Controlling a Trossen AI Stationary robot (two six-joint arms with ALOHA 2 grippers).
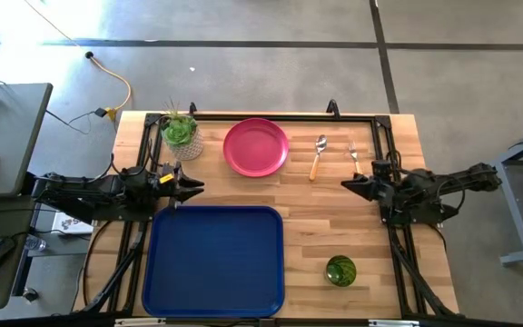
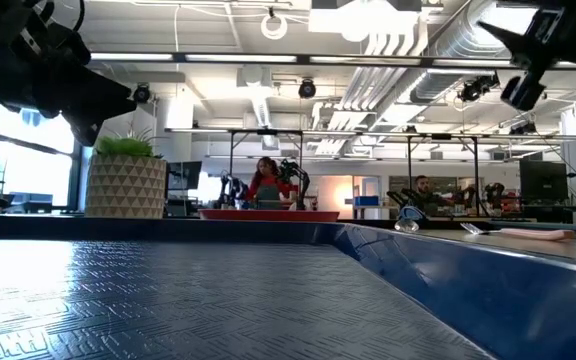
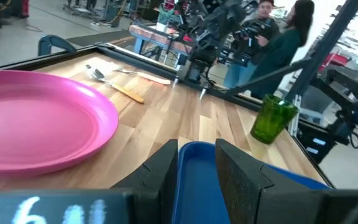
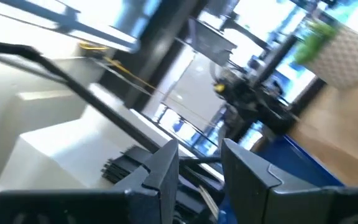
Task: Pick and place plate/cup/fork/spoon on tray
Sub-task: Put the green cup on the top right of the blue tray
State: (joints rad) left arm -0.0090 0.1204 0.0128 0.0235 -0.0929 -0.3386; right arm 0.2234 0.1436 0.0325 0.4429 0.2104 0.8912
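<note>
Both hands released, holding nothing: left hand above tray edge, right hand near fork.

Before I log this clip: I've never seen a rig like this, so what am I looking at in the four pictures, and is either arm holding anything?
It is a two-armed robot at a wooden table. One picture looks straight down from above, one looks level from table height, and the other two come from cameras on each wrist.

From above, the left gripper sits at the table's left side, just past the blue tray. The right gripper sits at the right side. Each shows a gap between its fingers with nothing in it, so neither arm holds anything.

The tray is empty. Beyond it lies the pink plate, with the spoon and fork to its right. The green cup stands right of the tray. A potted plant stands left of the plate.

People show in the room behind.
</note>
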